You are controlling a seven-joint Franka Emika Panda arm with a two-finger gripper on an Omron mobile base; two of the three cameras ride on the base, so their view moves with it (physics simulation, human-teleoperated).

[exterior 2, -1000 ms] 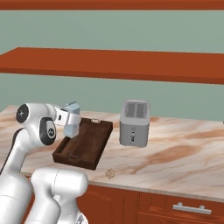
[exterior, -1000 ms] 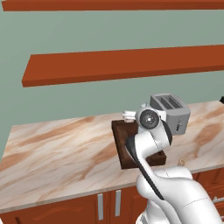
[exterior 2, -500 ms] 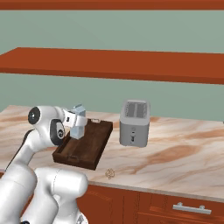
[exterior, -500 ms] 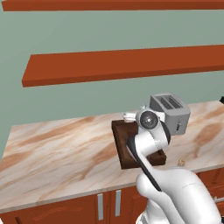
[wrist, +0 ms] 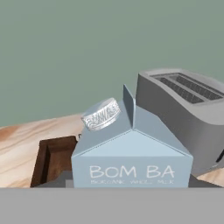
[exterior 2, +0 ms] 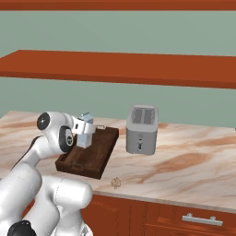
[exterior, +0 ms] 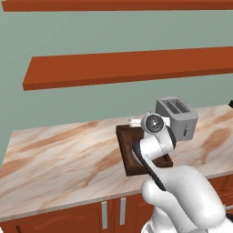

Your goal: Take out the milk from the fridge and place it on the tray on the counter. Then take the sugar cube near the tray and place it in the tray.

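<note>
Lowering the milk point(exterior 2: 85, 134) upright, clamped in the end effector point(exterior 2: 81, 132), onto the tray point(exterior 2: 97, 154) near the bench's front edge, seemed wisest

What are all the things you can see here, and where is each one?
milk: one, pale blue-grey carton with a silver cap, upright over the tray, held by the gripper
tray: one, dark brown wood, on the counter left of the toaster
toaster: one, grey, on the counter beside the tray
sugar cube: one, small and pale, on the counter near the tray's front corner
counter: one, beige marble with reddish veins, over red-brown cabinets
wall shelves: two, red-brown, above the counter
gripper: one, on the white arm, closed on the milk above the tray
</note>
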